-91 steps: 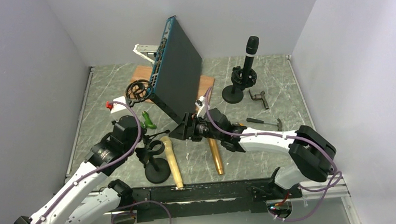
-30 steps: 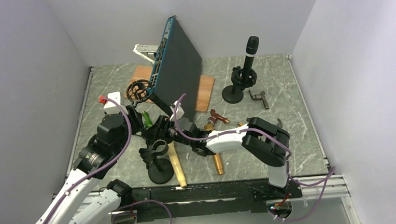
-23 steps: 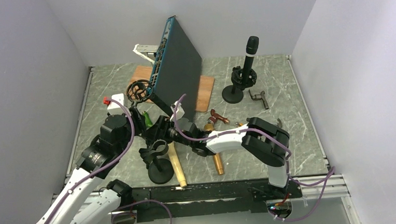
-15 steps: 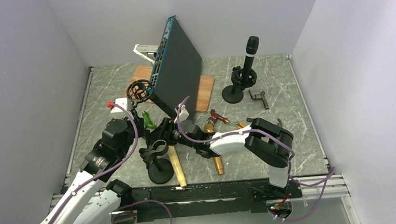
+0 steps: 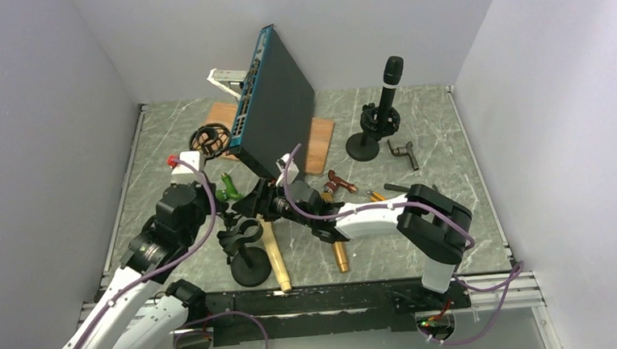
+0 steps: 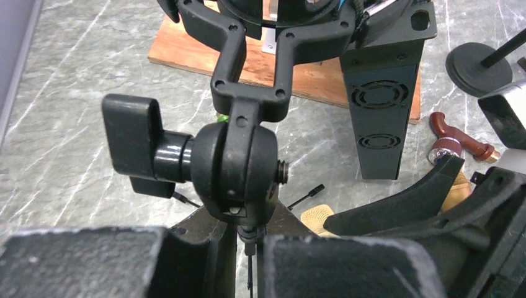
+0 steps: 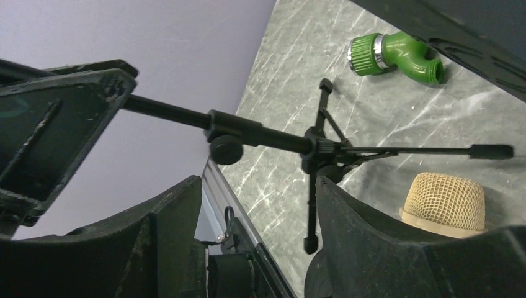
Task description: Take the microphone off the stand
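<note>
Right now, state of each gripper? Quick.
Left gripper: closed on the thin black rod of the tripod stand.
Right gripper: open, holding nothing.

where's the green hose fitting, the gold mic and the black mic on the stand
green hose fitting (image 7: 397, 57), right wrist view, middle of body
gold mic (image 7: 443, 200), right wrist view, mesh grille
black mic (image 5: 392, 74), top external view, upper end

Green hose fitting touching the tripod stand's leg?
Apart. The right wrist view shows a strip of bare table between the green hose fitting and the nearest leg tip of the tripod stand.
</note>
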